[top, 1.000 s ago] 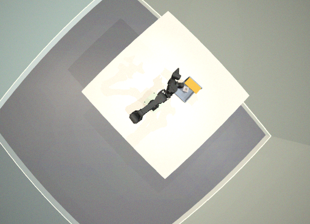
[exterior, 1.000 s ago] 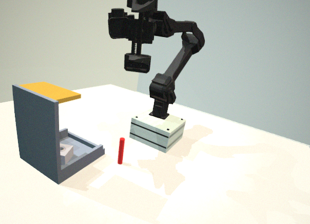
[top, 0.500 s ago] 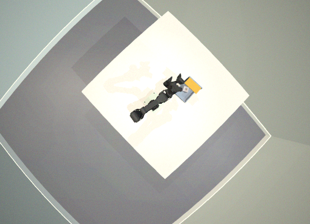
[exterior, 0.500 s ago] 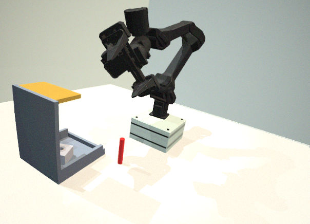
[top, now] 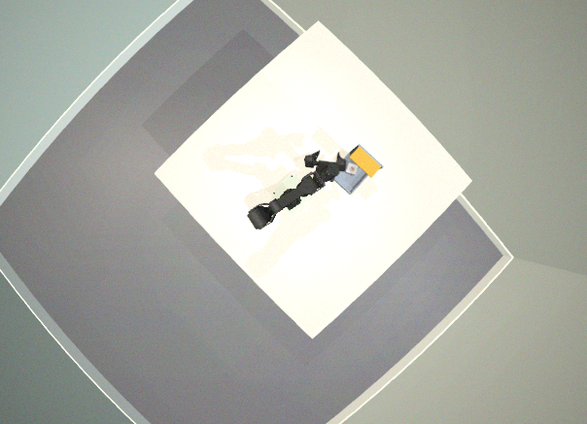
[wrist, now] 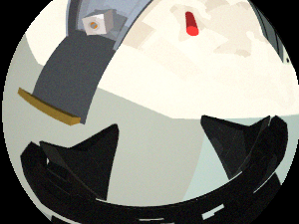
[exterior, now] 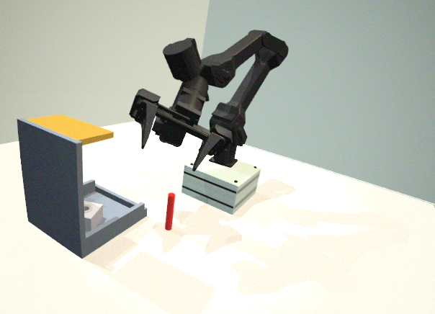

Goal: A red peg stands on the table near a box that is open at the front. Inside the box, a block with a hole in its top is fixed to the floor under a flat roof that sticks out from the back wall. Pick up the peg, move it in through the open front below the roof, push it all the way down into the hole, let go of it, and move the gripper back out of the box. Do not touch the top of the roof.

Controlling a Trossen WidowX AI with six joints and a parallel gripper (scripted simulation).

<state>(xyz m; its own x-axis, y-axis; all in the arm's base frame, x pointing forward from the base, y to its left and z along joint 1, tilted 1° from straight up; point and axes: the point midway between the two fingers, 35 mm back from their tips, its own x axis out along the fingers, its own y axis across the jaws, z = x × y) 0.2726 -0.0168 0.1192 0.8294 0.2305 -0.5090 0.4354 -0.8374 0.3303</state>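
Note:
The red peg (exterior: 170,212) (wrist: 189,20) stands upright on the table in front of the box. It is not visible in the top view. The box (exterior: 50,181) (wrist: 70,69) (top: 346,181) is blue-grey with a tall back wall and low sides. The pale block (exterior: 94,220) (wrist: 109,21) (top: 348,171) with its hole sits on the box floor. The orange roof (exterior: 72,127) (wrist: 50,108) (top: 365,161) juts from the top of the back wall. My gripper (exterior: 168,159) (wrist: 161,123) (top: 328,153) is wide open and empty, tilted, high above the peg and outside the box.
The arm's pale base block (exterior: 209,192) stands on the table behind the peg, as seen in the exterior view. The box's low side wall (exterior: 115,225) runs toward the peg's side. The white table (top: 389,226) carries arm shadows.

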